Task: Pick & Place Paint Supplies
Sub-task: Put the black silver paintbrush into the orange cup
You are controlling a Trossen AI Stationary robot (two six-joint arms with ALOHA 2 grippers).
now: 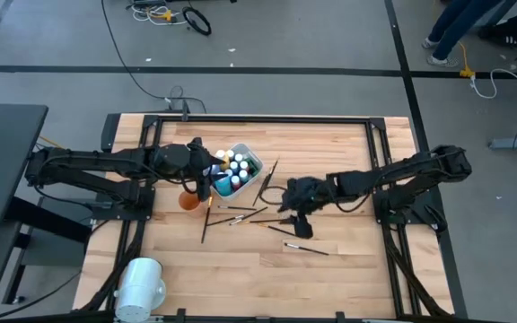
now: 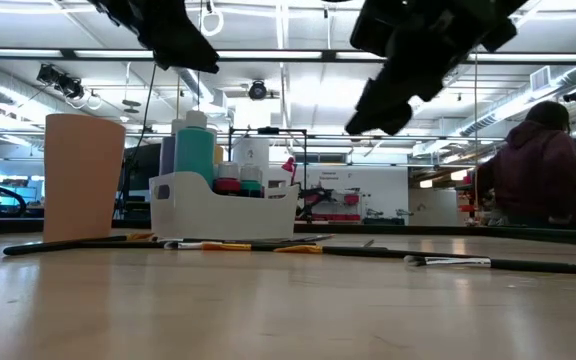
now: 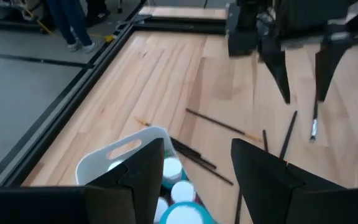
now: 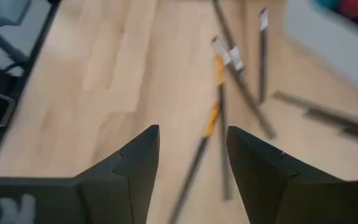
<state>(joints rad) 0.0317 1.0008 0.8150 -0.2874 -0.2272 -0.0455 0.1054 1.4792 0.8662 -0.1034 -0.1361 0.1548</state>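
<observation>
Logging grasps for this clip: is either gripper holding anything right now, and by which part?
Nothing is held. The left gripper stands open above the white tub of paint bottles; the right gripper stands open above the loose brushes.

No readable text, label, brand, number or sign anywhere; paint bottles in the white tub show no legible lettering; pale marks at the lower corner of the right wrist view too blurred to make out; distant room signage illegible.
</observation>
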